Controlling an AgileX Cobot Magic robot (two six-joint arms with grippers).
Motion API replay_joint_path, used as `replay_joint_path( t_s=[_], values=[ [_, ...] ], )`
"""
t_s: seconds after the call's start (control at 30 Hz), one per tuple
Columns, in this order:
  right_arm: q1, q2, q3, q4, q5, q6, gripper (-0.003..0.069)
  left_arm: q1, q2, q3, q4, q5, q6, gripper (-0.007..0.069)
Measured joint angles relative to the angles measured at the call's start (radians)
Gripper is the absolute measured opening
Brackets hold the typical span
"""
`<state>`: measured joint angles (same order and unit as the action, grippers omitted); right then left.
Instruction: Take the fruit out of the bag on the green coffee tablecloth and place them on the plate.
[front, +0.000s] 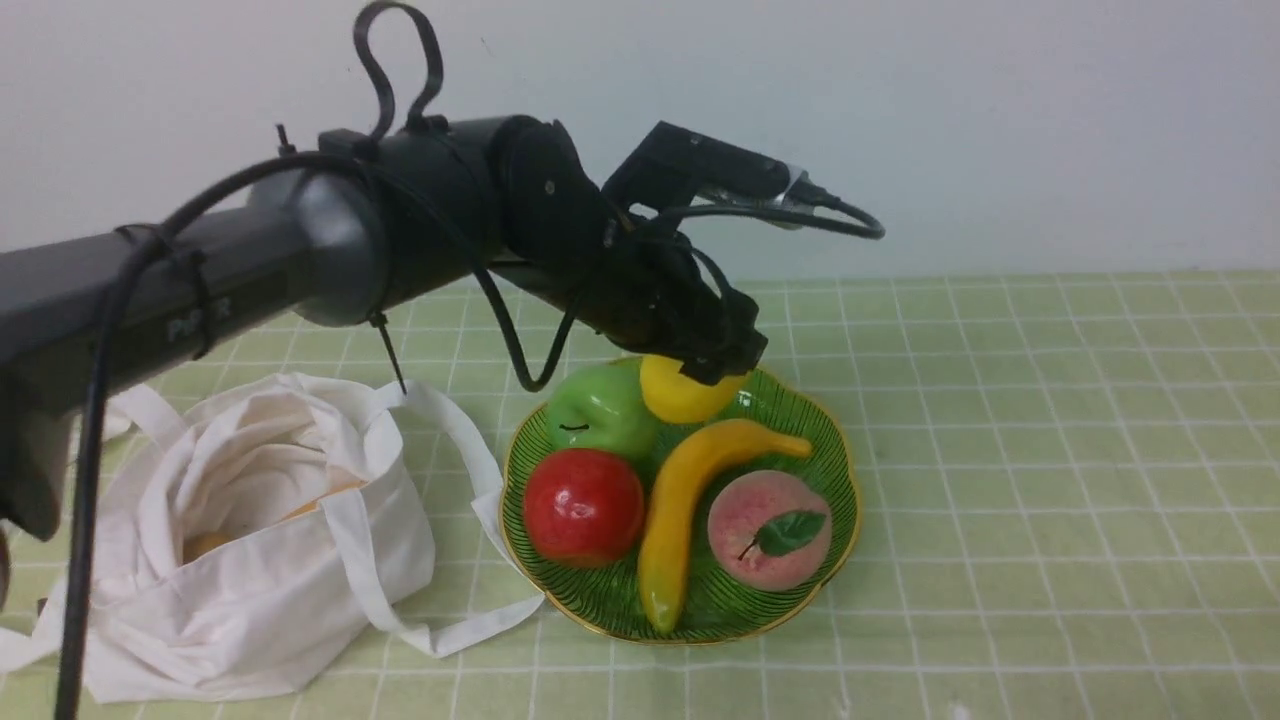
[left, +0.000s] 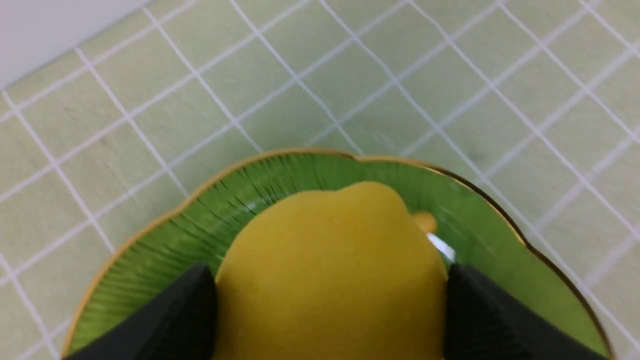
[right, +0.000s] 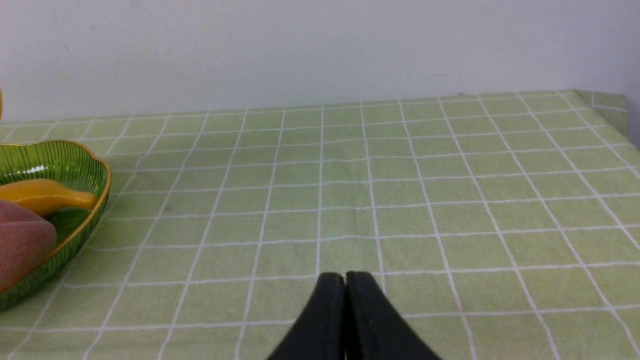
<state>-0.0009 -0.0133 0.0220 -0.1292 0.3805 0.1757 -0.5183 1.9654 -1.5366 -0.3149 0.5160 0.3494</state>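
My left gripper (front: 705, 375) is open over the yellow lemon (front: 685, 392) on the far side of the green plate (front: 830, 445). In the left wrist view the lemon (left: 330, 275) fills the gap between the black fingers (left: 485, 310), inside the plate's ribbed rim (left: 210, 215). The white bag (front: 250, 540) lies open to the left of the plate on the green checked tablecloth (front: 1050, 450); an orange piece (front: 205, 545) shows inside it. My right gripper (right: 345, 277) is shut and empty, low over the cloth to the right of the plate (right: 97, 192).
The plate holds a green apple (front: 600, 410), a red apple (front: 583, 505), a banana (front: 685, 510) and a pink peach (front: 770, 528). A bag strap (front: 470, 625) lies against the plate's near-left rim. A white wall stands behind the table.
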Motion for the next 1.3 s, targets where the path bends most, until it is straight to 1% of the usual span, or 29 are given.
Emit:
replay_joint_path(
  t_s=[0.1, 0.13, 0.23, 0.3, 0.5, 0.63, 0.77, 0.83, 0.9, 0.93, 0.97, 1.0, 1.03, 1.1, 1.17, 1.27, 1.3],
  values=[
    [0.000, 0.000, 0.000, 0.000, 0.000, 0.000, -0.0010, 0.000, 0.039, 0.000, -0.001, -0.043, 0.002, 0.0559],
    [0.000, 0.000, 0.000, 0.000, 0.000, 0.000, -0.0010, 0.000, 0.042, 0.000, -0.001, -0.045, 0.002, 0.0562],
    [0.000, 0.000, 0.000, 0.000, 0.000, 0.000, -0.0010, 0.000, 0.089, 0.000, -0.003, -0.055, 0.002, 0.0608],
    [0.000, 0.000, 0.000, 0.000, 0.000, 0.000, -0.0010, 0.000, 0.104, 0.000, -0.003, -0.052, 0.002, 0.0615],
    [0.000, 0.000, 0.000, 0.000, 0.000, 0.000, -0.0010, 0.000, 0.109, -0.002, 0.019, -0.050, 0.002, 0.0615],
    [0.000, 0.000, 0.000, 0.000, 0.000, 0.000, -0.0010, 0.000, 0.107, -0.022, 0.021, -0.017, 0.002, 0.0615],
    [0.000, 0.000, 0.000, 0.000, 0.000, 0.000, -0.0010, 0.000, 0.061, -0.075, 0.026, 0.082, 0.001, 0.0607],
    [0.000, 0.000, 0.000, 0.000, 0.000, 0.000, -0.0010, 0.000, 0.013, -0.112, 0.028, 0.154, -0.005, 0.0565],
    [0.000, 0.000, 0.000, 0.000, 0.000, 0.000, -0.0010, 0.000, -0.035, -0.136, 0.032, 0.218, -0.008, 0.0489],
    [0.000, 0.000, 0.000, 0.000, 0.000, 0.000, -0.0010, 0.000, -0.070, -0.148, 0.038, 0.261, -0.009, 0.0412],
    [0.000, 0.000, 0.000, 0.000, 0.000, 0.000, -0.0010, 0.000, -0.100, -0.153, 0.046, 0.301, -0.009, 0.0314],
    [0.000, 0.000, 0.000, 0.000, 0.000, 0.000, -0.0010, 0.000, -0.113, -0.154, 0.047, 0.307, -0.009, 0.0295],
    [0.000, 0.000, 0.000, 0.000, 0.000, 0.000, -0.0010, 0.000, -0.157, -0.155, 0.063, 0.349, -0.009, 0.0148],
    [0.000, 0.000, 0.000, 0.000, 0.000, 0.000, -0.0010, 0.000, -0.216, -0.156, 0.086, 0.394, -0.016, 0.0052],
    [0.000, 0.000, 0.000, 0.000, 0.000, 0.000, -0.0010, 0.000, -0.291, -0.156, 0.099, 0.422, -0.038, 0.0009],
    [0.000, 0.000, 0.000, 0.000, 0.000, 0.000, -0.0010, 0.000, -0.373, -0.151, 0.129, 0.446, -0.086, -0.0003],
    [0.000, 0.000, 0.000, 0.000, 0.000, 0.000, -0.0010, 0.000, -0.431, -0.128, 0.171, 0.451, -0.142, -0.0008]
  ],
)
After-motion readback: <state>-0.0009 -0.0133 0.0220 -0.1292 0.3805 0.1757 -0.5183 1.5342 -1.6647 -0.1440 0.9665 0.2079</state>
